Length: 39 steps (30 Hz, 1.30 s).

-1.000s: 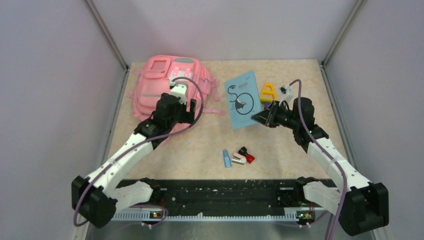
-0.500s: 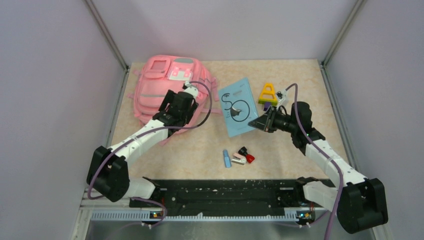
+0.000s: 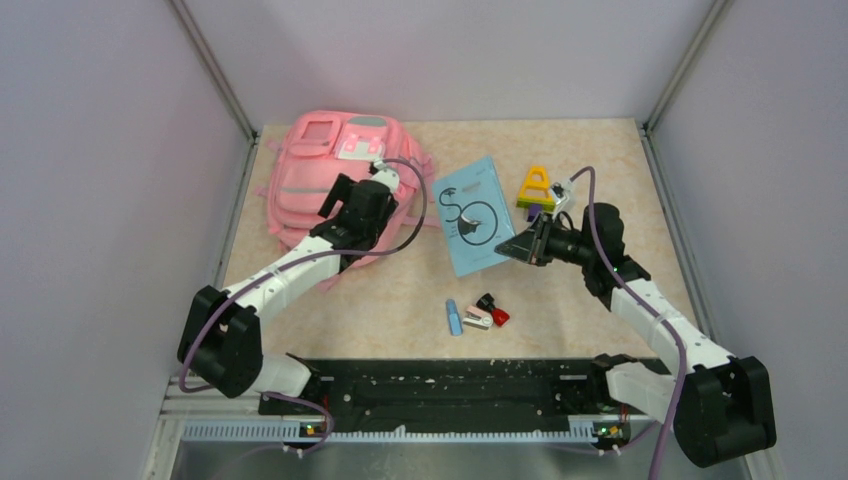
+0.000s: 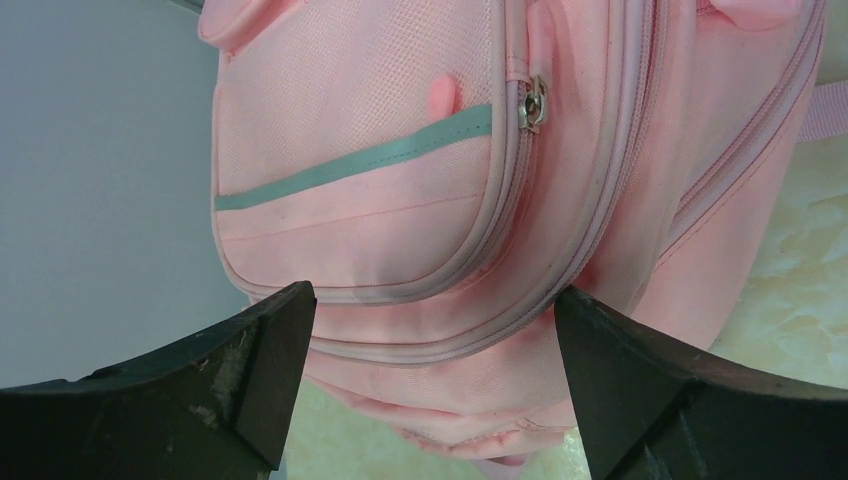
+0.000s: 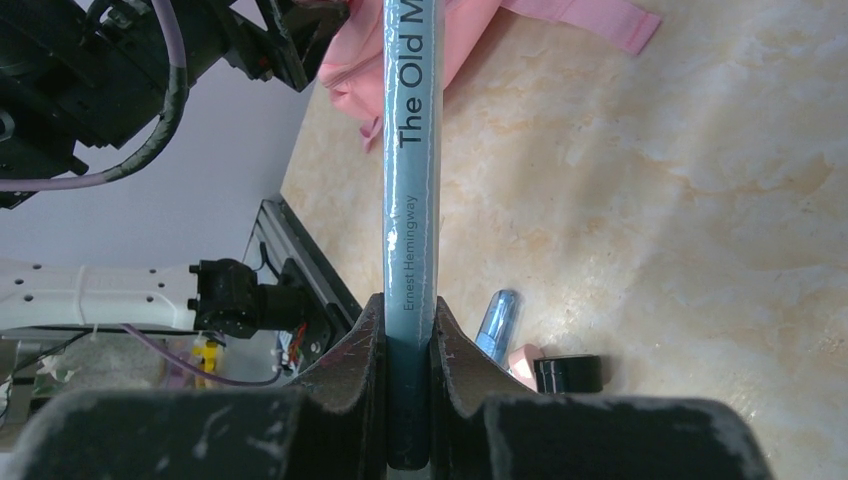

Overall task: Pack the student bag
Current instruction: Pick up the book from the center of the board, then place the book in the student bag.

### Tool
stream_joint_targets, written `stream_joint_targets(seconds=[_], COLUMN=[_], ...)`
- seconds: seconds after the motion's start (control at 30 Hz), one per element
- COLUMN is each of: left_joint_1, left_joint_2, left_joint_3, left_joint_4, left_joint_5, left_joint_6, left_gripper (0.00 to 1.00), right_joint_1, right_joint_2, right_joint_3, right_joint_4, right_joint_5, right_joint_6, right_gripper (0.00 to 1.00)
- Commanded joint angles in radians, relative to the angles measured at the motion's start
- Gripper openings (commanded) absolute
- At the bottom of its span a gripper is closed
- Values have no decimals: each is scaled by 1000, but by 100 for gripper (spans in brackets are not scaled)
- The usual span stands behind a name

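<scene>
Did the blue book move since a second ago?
Yes. The book, pinched in the right hand, has slid left, away from the yellow triangle that stayed put, and nearer the bag.

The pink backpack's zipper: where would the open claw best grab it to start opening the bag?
Probably the small metal zipper pull on the pink backpack. It seems to stand a little proud of the fabric, so the open left gripper, which sits lower in its own wrist view, could move up and pinch the pull from its two sides.
</scene>
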Motion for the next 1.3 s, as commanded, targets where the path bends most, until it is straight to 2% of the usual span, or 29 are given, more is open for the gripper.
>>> stream_joint_targets(seconds=[0.0,0.33,0.43,0.6,0.73,0.83,0.9,0.93,1.07,1.27], left_joint_1=[10,38,39,39,39,40,36,31,-24,-48], left_joint_2=[-15,-50,-54,-32,-2,2,-14,-29,-107,-114], left_joint_3=[58,47,33,-34,-73,-85,-77,-69,10,176], left_joint_4=[118,146,172,336,463,527,541,532,465,264], left_joint_5=[-51,-58,-65,-85,-99,-89,-66,-47,37,98], left_joint_6=[40,58,63,104,165,210,234,240,265,275], left_gripper=[93,93,90,75,57,29,3,0,0,0], right_joint_1=[-11,-12,-11,-12,-12,-12,-12,-10,14,140], right_joint_2=[-20,-12,-8,-2,-4,-8,-7,-3,32,108], right_joint_3=[16,21,21,18,14,12,8,7,16,55], right_joint_4=[130,129,131,141,146,148,158,165,202,269], right_joint_5=[-46,-61,-61,-66,-77,-93,-108,-118,-158,-140], right_joint_6=[0,0,0,1,8,18,32,43,99,186], right_gripper=[0,0,0,0,0,0,0,0,0,0])
